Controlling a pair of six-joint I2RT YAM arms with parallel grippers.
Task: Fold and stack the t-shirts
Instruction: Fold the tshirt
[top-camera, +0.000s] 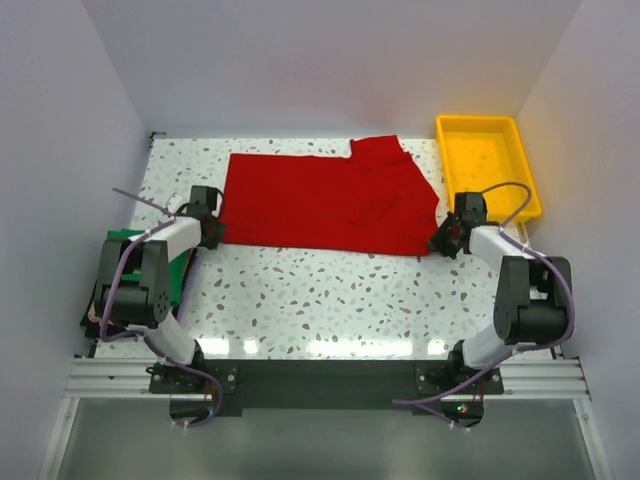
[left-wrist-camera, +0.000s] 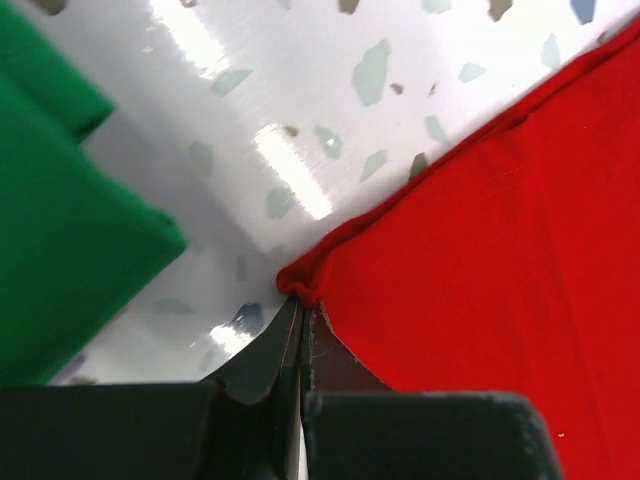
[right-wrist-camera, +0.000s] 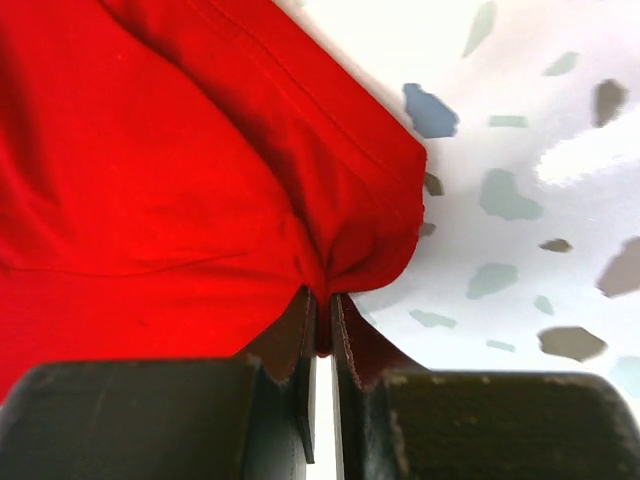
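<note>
The red t-shirt (top-camera: 325, 200) lies spread across the back half of the table, one sleeve poking up at the far edge. My left gripper (top-camera: 214, 233) is shut on its near left corner, where the cloth bunches at the fingertips (left-wrist-camera: 301, 300). My right gripper (top-camera: 440, 243) is shut on its near right corner, with the cloth pinched between the pads (right-wrist-camera: 324, 300). The dark green t-shirt (top-camera: 178, 265) lies at the table's left edge, mostly hidden under my left arm. It shows as a folded green mass (left-wrist-camera: 60, 230) in the left wrist view.
A yellow plastic tray (top-camera: 487, 160) stands at the back right corner, close behind my right arm. The speckled white tabletop (top-camera: 330, 295) runs in front of the red shirt to the arm bases. White walls close in on three sides.
</note>
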